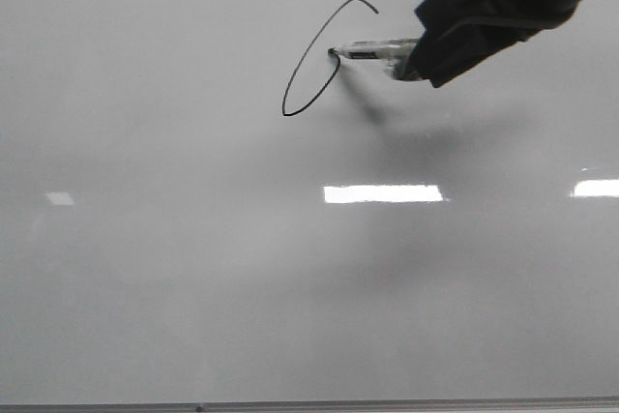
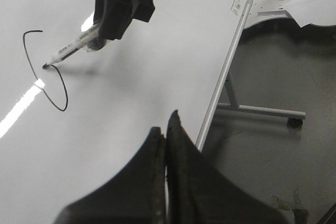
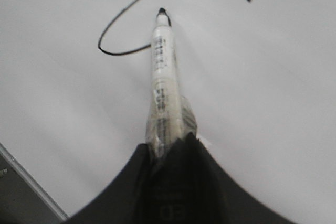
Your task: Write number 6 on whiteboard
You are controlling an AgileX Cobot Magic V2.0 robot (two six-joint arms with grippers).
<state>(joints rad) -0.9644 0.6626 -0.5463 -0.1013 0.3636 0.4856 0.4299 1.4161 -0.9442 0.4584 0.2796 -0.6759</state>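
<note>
The whiteboard point(image 1: 193, 268) fills the front view. On it is a thin black curved line of the number 6 point(image 1: 285, 111): a long upper tail and a narrow loop that ends at the pen tip. My right gripper point(image 1: 414, 57) is shut on a white marker point(image 1: 372, 48) whose tip touches the board at the loop's right side. The right wrist view shows the gripper point(image 3: 168, 142), the marker point(image 3: 163, 66) and the line point(image 3: 113, 52). My left gripper point(image 2: 165, 129) is shut and empty, held away from the board's side edge. The marker also shows in the left wrist view point(image 2: 71, 51).
Bright rectangular light glares point(image 1: 382, 193) lie on the board. Its thin grey bottom frame point(image 1: 387, 403) runs along the lower edge. In the left wrist view the board's side frame point(image 2: 223, 72) and its wheeled stand foot point(image 2: 262, 111) stand on grey floor.
</note>
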